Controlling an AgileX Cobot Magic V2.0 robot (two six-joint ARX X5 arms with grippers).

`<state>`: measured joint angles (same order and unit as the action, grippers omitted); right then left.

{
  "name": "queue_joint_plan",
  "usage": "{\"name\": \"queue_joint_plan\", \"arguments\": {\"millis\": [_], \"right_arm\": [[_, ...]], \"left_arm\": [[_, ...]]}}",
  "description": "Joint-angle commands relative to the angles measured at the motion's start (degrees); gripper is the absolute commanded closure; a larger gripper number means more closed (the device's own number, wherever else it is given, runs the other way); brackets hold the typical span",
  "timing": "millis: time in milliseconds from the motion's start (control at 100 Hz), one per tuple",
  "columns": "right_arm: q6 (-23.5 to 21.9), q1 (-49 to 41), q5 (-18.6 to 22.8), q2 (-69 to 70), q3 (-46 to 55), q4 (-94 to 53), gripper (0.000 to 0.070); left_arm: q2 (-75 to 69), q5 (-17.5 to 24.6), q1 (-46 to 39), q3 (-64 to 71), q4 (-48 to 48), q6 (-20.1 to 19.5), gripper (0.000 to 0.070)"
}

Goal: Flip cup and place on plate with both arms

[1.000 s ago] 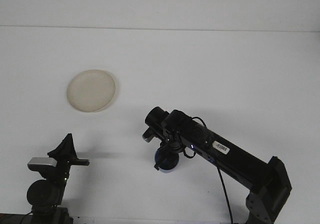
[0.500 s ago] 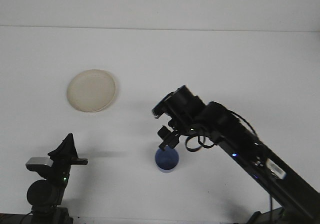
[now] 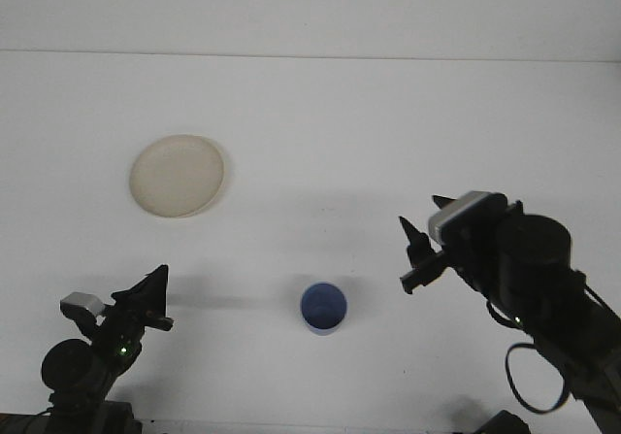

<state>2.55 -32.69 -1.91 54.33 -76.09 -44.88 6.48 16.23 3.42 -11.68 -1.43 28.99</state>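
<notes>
**Cup standing mouth-up, waiting to be carried to the plate**

While the blue cup is standing upright with its open mouth facing the camera, nothing is being held by either arm. The cup is being left alone on the white table, and every place below is being given from it. The plate is lying well apart, up and to the left of the cup, and nothing is resting on it. The right gripper is hanging to the right of the cup, clear of it, with its fingers spread and nothing between them. The left gripper is being kept low to the left of the cup, also apart from it; its fingers appear to be closed and empty, though the dark shape is hard to read at this angle.

The cup is being judged as small, light and stiff, probably thin plastic, so little squeeze is being called for and tipping is the likelier risk. Its smooth wall is being taken as somewhat slippery. A hold across the rim, one finger inside and one outside, is being judged as the surest, or else a pinch around the wall just under the rim, which keeps the base free for setting down on the plate.
</notes>
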Motion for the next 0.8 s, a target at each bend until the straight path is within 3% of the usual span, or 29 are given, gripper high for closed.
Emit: {"name": "queue_joint_plan", "arguments": {"millis": [0, 170, 290, 370, 400, 570, 650, 750, 790], "right_arm": [[0.5, 0.8, -0.9, -6.3, 7.3, 5.5, 0.0315], [0.5, 3.6, -4.7, -21.8, 24.3, 15.8, 0.0329], [0.2, 4.7, -8.6, -30.6, 32.9, 16.5, 0.0329], [0.2, 5.1, -9.1, -35.8, 37.2, 16.5, 0.0329], [0.2, 5.1, -9.2, -37.7, 38.5, 16.5, 0.0329], [-0.1, 5.1, -14.0, -44.4, 42.0, 14.2, 0.0329], [-0.2, 5.1, -16.4, -45.5, 42.1, 13.3, 0.0329], [-0.2, 5.1, -16.3, -46.1, 42.1, 13.2, 0.0329], [-0.1, 5.1, -16.3, -46.1, 42.1, 13.1, 0.0329]], "left_arm": [[3.0, 2.0, 0.0, -2.7, -0.2, 0.1, 0.0689], [15.4, 5.8, 0.3, -12.2, -4.2, -6.3, 0.0689], [24.0, 6.4, 1.2, -19.5, -8.1, -11.8, 0.0685], [29.9, 6.4, 2.4, -24.6, -11.0, -15.2, 0.0671], [32.2, 6.5, 3.0, -26.5, -12.2, -16.6, 0.0645], [42.1, 6.8, 6.5, -35.1, -16.9, -20.0, 0.0308], [46.1, 7.8, 8.6, -38.6, -19.4, -21.3, 0.0266], [50.8, 8.9, 11.7, -43.3, -24.0, -24.5, 0.0262], [52.7, 8.9, 13.2, -45.2, -26.1, -25.7, 0.0226]]}}
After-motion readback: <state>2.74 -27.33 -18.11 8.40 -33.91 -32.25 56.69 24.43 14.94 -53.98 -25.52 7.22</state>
